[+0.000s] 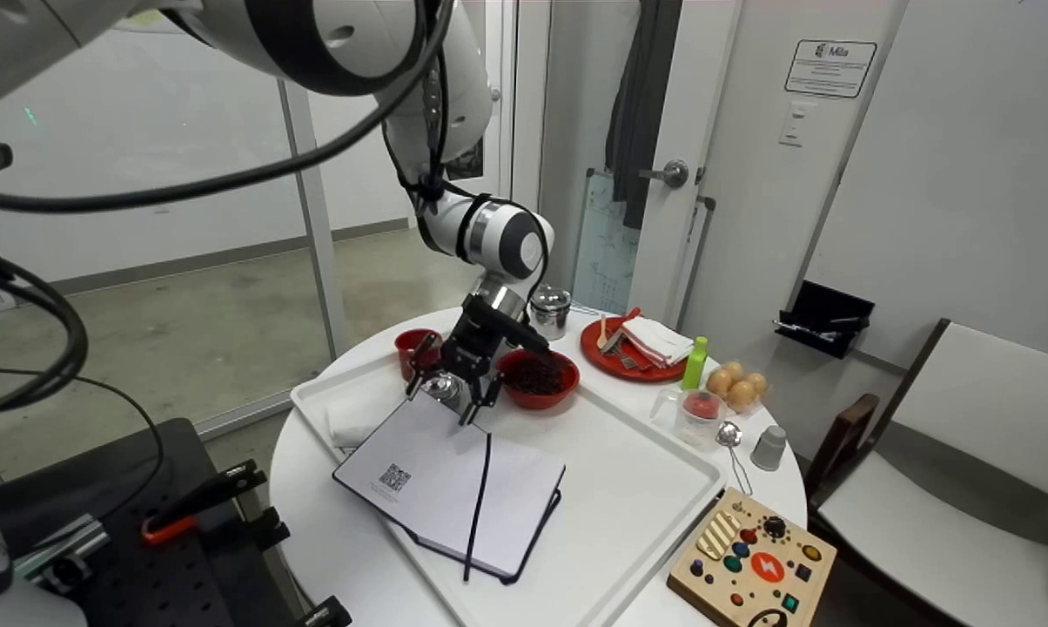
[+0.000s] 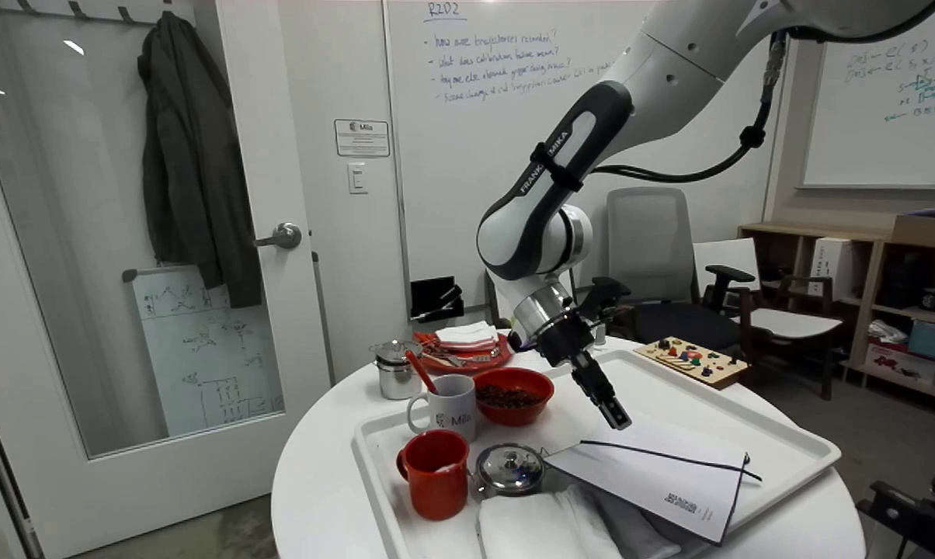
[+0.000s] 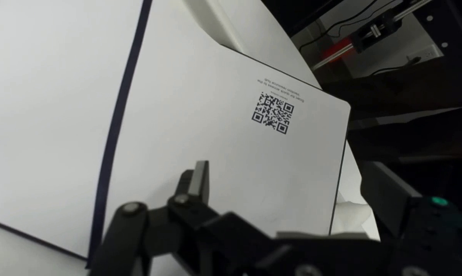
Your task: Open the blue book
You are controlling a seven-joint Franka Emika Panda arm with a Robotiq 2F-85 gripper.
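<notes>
The blue book (image 1: pixel 441 479) lies open on the tray, with white inner pages facing up and a dark navy edge showing. It also shows in an exterior view (image 2: pixel 662 473) and in the wrist view (image 3: pixel 215 115). A dark ribbon or strap (image 1: pixel 480 496) runs across it near the fold. The half with the printed QR code extends over the tray's edge, near the white cloth. My gripper (image 1: pixel 440 409) is open and empty, with its fingers pointing down above the far edge of that half. In the wrist view, the page's edge shows between the spread fingers (image 3: pixel 286 172). It is not touching the book.
The white tray (image 1: pixel 646 514) also holds a red bowl (image 2: pixel 514 396), a red mug (image 2: pixel 436 473), a metal lidded pot (image 2: pixel 509 470) and a white cloth (image 2: pixel 541 528). A grey-white mug (image 2: pixel 452 407) stands behind. A toy board (image 1: pixel 750 562) lies beside the tray.
</notes>
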